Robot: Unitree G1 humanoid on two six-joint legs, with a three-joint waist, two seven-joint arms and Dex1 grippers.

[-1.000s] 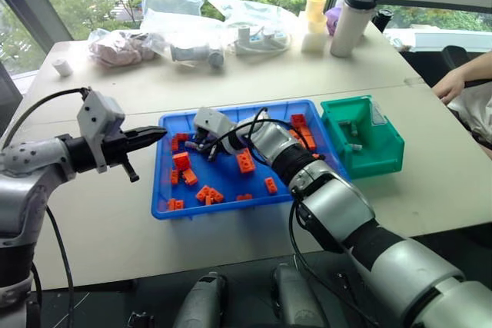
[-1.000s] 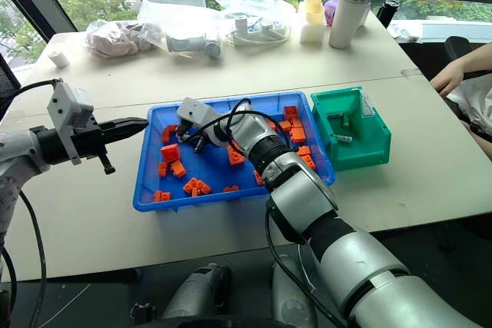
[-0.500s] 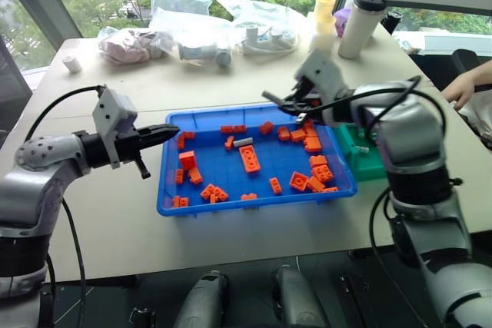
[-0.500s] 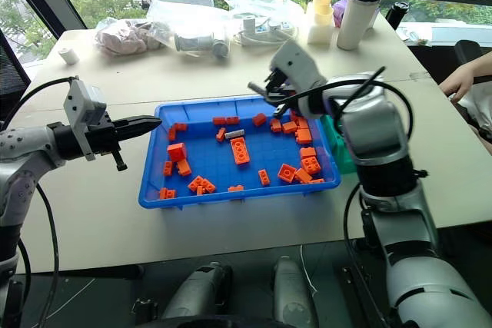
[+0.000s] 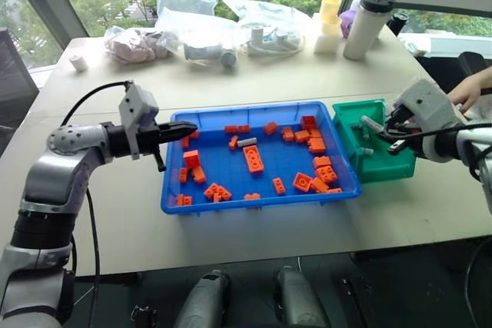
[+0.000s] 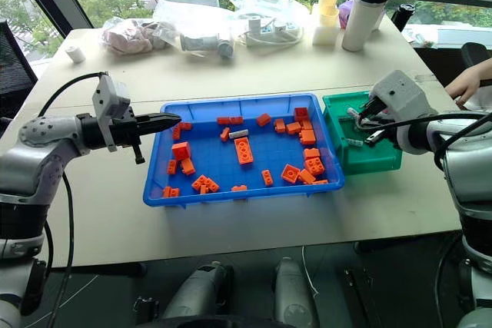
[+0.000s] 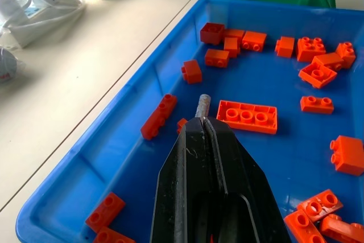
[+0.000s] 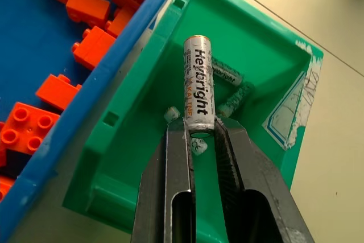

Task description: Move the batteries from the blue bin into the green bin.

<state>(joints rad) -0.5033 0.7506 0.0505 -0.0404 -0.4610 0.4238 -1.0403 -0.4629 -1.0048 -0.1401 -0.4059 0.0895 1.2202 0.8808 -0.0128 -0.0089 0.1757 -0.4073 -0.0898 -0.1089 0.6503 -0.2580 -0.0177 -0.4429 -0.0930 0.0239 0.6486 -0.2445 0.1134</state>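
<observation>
The blue bin [image 5: 178, 199] sits mid-table, strewn with orange bricks [image 5: 254, 158], the green bin [image 8: 267, 66] touching its right end. The right gripper [image 8: 203, 132] has swung from the blue bin's left part across to hang over the green bin, fingers clamped on a battery [image 8: 197, 88]; a few batteries [image 8: 226, 74] already lie inside, so a release looks next. The left gripper [image 7: 205, 121], fingers together, has edged over the blue bin's left rim toward the one remaining battery [image 7: 201, 105].
</observation>
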